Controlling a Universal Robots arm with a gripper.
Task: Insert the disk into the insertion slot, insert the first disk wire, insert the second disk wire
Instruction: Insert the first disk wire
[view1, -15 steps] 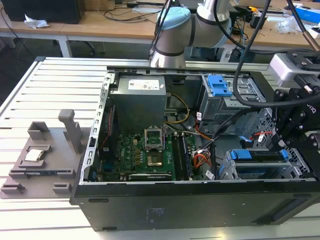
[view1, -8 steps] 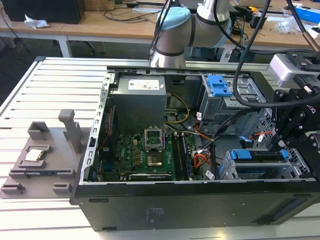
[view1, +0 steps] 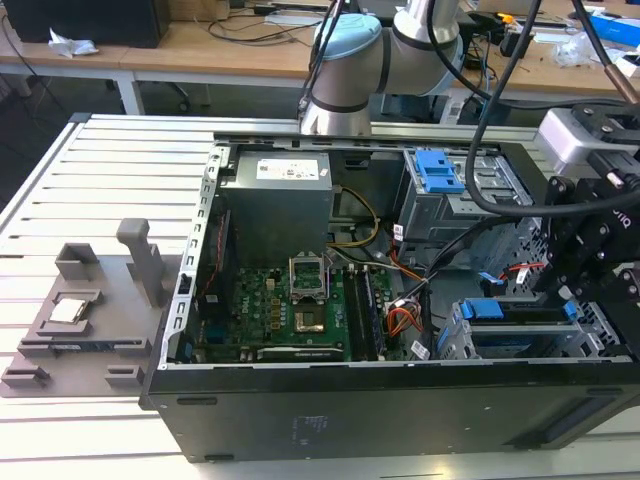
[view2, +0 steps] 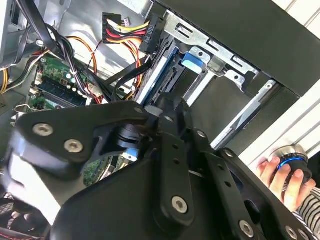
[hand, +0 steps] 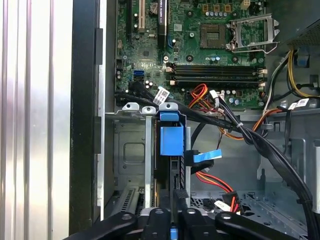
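Tool (hand: 176, 222) hangs by the blue-framed disk (hand: 171, 142) seated in the insertion slot (hand: 131, 150).

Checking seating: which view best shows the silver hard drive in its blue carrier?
First wrist view: the blue-framed disk sits edge-on, centred, inside the silver sheet-metal bay. The exterior view shows the disk from afar; the second wrist view, one blue corner.

Wooden desks (view1: 190, 45) stand on dark floor (view1: 35, 105) behind the slatted metal table (view1: 95, 190).

Blue-framed disk (hand: 171, 141) sits inside silver insertion slot (hand: 131, 150).
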